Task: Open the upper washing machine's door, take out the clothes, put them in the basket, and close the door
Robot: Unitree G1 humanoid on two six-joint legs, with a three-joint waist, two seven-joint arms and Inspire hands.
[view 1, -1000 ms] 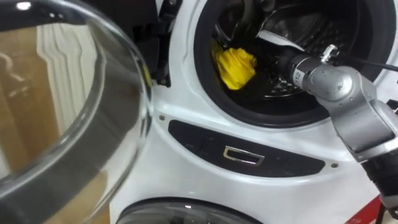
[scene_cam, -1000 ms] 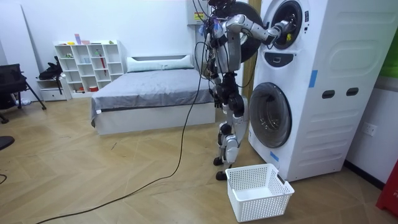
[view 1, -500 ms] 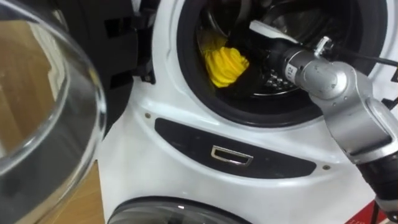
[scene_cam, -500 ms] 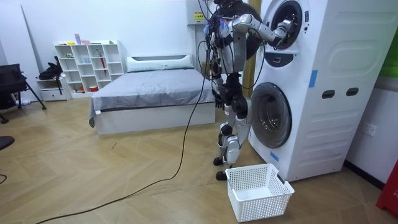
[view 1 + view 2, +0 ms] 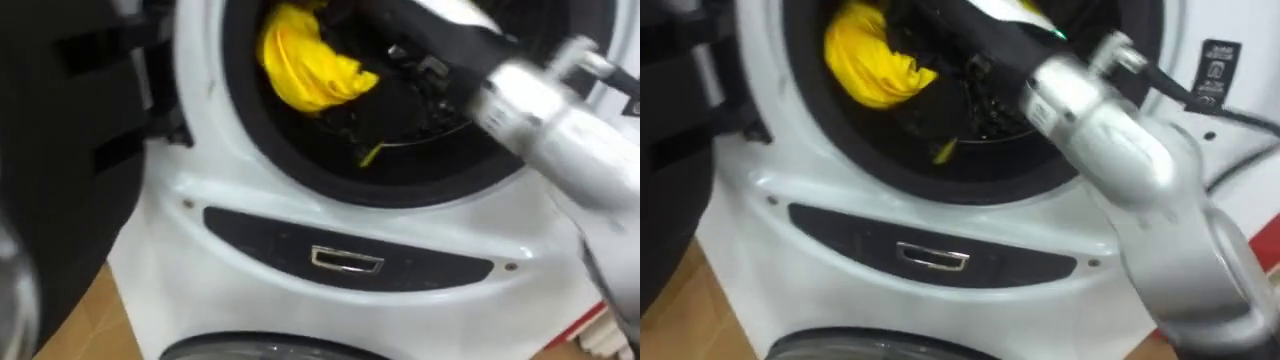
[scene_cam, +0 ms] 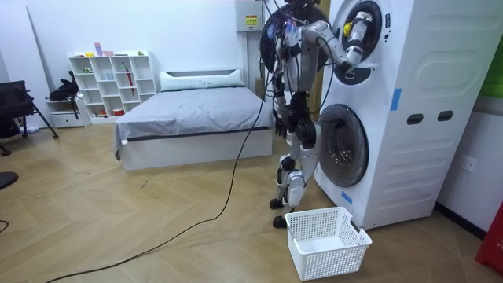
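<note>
Left eye view: yellow cloth (image 5: 300, 65) in drum (image 5: 445, 108), beside right hand (image 5: 395, 95).

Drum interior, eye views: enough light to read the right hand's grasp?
Left eye view: the drum lies in shadow, the yellow cloth shows bright, the dark right hand merges with the shadow, grasp unreadable. Right eye view: same, with a glint on the chrome pull. Room view: evenly lit, hand too small.
</note>
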